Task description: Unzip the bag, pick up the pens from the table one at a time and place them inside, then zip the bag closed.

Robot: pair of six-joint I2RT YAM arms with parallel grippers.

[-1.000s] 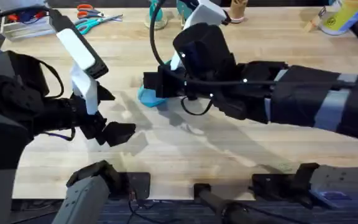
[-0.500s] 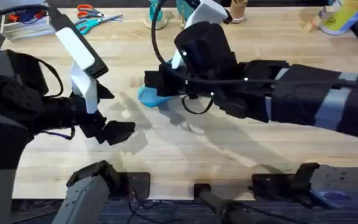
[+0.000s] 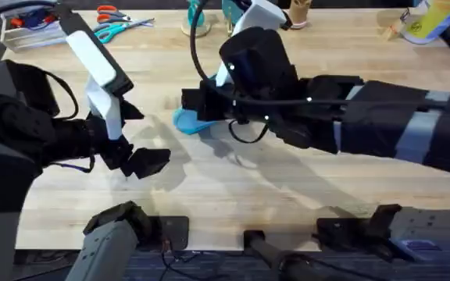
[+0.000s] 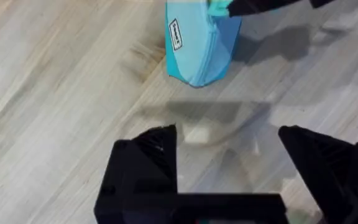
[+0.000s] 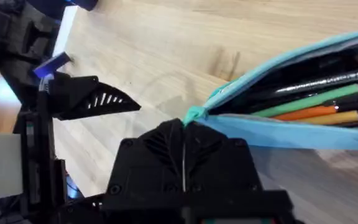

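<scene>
**Zipper pull pinched, bag unbraced: the closing stroke may drag the pouch**

Since a second ago almost nothing has shifted: the left arm has edged slightly up and toward about 12 o'clock in the overhead view, while the right arm holds over the bag as before.

The right pincer (image 5: 184, 158) is clenched on the teal zipper pull (image 5: 194, 114) at the end of the bag (image 5: 303, 134), which lies on the bench (image 3: 303, 187) near centre, toward 12 o'clock from the arms' bases. The mouth is still open, and the pens (image 5: 309, 102), dark, green, orange and yellow, lie inside, close under the zipper line. The left pincer (image 4: 229, 158) hangs released above bare wood, with the bag at its 2 o'clock, apart from it and touching nothing.

The likely trouble is this: with only one end gripped and nothing bracing the far end, a pull along the zipper would probably slide or lift the whole soft bag instead of running the slider. A pen tip riding high could also snag the teeth and stall the closure. The small pull may slip out of the fingers under that load.
</scene>
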